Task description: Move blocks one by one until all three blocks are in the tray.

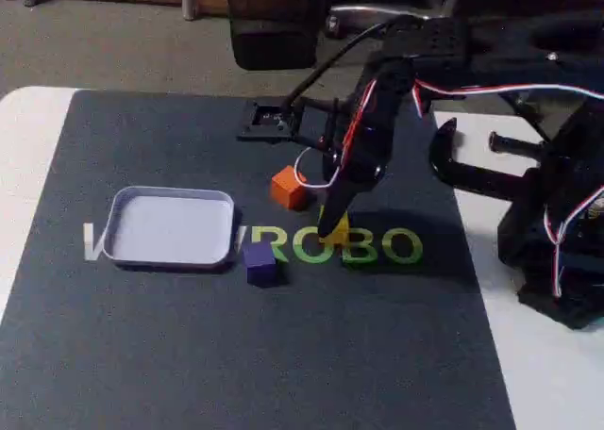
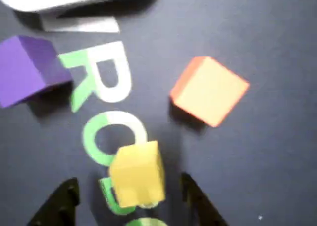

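On the dark mat [image 1: 283,355] sits an empty pale-lavender rectangular tray [image 1: 121,246]. A small purple cube [image 1: 260,261] lies beside it, an orange cube [image 1: 288,187] farther back. The black hand [image 1: 332,224] reaches down over a yellow cube [image 1: 340,227].

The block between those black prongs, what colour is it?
Yellow, clearest in the wrist view.
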`<state>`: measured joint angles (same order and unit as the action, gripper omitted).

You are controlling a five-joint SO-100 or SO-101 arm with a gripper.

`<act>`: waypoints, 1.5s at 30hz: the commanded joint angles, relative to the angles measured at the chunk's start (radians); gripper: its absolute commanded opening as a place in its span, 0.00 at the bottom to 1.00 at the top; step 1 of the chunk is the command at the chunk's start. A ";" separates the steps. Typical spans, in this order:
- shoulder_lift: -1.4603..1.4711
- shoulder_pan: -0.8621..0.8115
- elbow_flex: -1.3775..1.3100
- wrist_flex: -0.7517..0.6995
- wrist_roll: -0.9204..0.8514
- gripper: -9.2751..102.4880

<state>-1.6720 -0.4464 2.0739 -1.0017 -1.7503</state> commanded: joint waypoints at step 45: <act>0.077 0.060 -0.133 0.064 0.110 0.01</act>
<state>-1.6091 -0.4142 2.0877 -0.8790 -1.7196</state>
